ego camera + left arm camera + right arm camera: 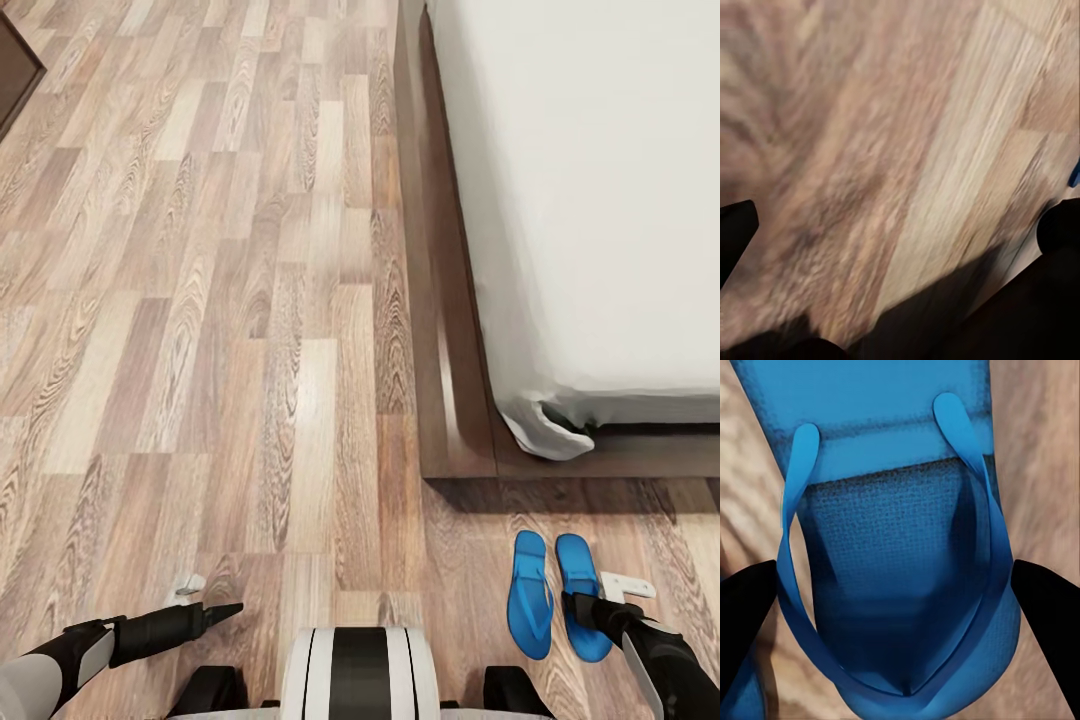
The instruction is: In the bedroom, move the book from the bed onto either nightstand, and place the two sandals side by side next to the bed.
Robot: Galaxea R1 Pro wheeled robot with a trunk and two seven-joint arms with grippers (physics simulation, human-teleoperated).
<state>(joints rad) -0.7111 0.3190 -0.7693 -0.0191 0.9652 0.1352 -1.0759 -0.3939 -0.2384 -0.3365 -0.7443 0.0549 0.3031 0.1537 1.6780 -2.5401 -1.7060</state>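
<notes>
Two bright blue sandals lie side by side on the wood floor just off the bed's corner, the left sandal (529, 594) and the right sandal (580, 590). My right gripper (588, 606) hovers low over the right sandal (900, 510), open, with its black fingers (746, 607) standing either side of the Y-strap. My left gripper (222, 609) hangs open over bare floor, holding nothing. The bed (600, 200) has an off-white mattress on a dark wooden frame (450, 380). The book and the nightstand are out of view.
Wood-plank floor (200, 300) stretches wide to the left of the bed. A dark brown furniture corner (15, 70) shows at the far left. My own base (358, 672) sits at the near edge. A blue sliver of sandal (1074, 172) shows in the left wrist view.
</notes>
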